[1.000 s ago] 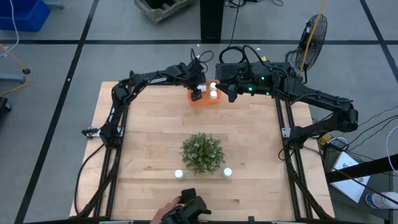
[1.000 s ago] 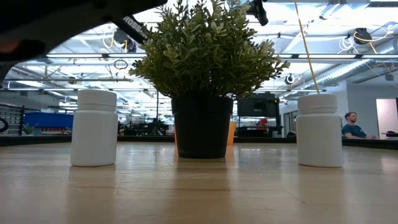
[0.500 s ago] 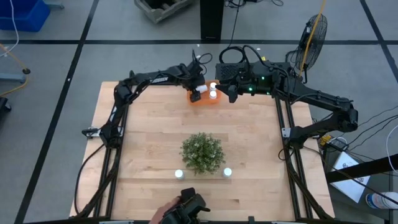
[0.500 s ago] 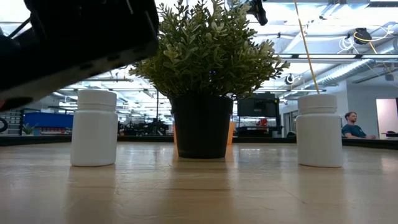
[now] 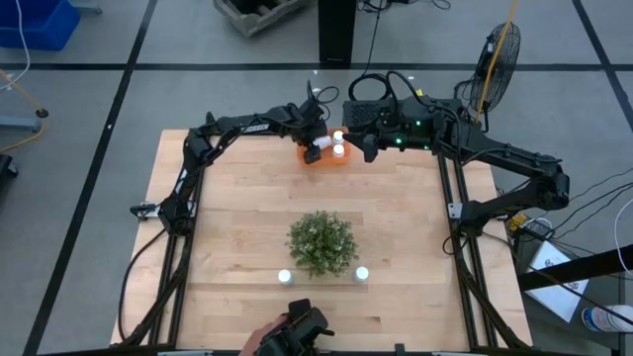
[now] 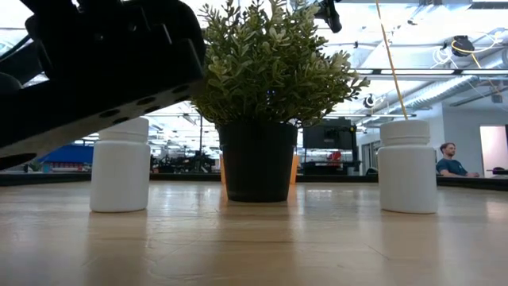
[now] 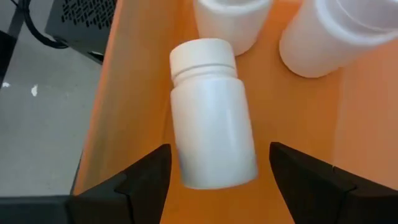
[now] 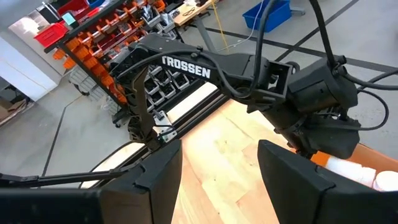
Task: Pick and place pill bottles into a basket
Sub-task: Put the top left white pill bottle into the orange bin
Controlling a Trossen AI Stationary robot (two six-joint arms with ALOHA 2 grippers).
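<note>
The orange basket [image 5: 327, 159] stands at the table's far edge. My left gripper [image 5: 317, 147] is open above it, pointing down into it. In the left wrist view a white pill bottle [image 7: 212, 118] lies on its side on the basket floor [image 7: 137, 93] between the two spread fingers of my left gripper [image 7: 221, 180]. Two more bottles [image 7: 233, 22] [image 7: 329, 31] stand in the basket. My right gripper [image 5: 368, 150] is open and empty just right of the basket. Two bottles [image 6: 119, 164] [image 6: 407, 165] stand on the table near the plant [image 5: 321, 242].
The potted plant [image 6: 258, 95] stands mid-table between the basket and the two near bottles [image 5: 285, 278] [image 5: 362, 274]. At the near edge a person's hand holds a dark device [image 5: 300, 331], which fills the low view's upper left [image 6: 103, 63].
The dark device at the near edge has come farther into the low view and now covers the top of the left bottle. Both arms have stayed about where they were over and beside the basket.
</note>
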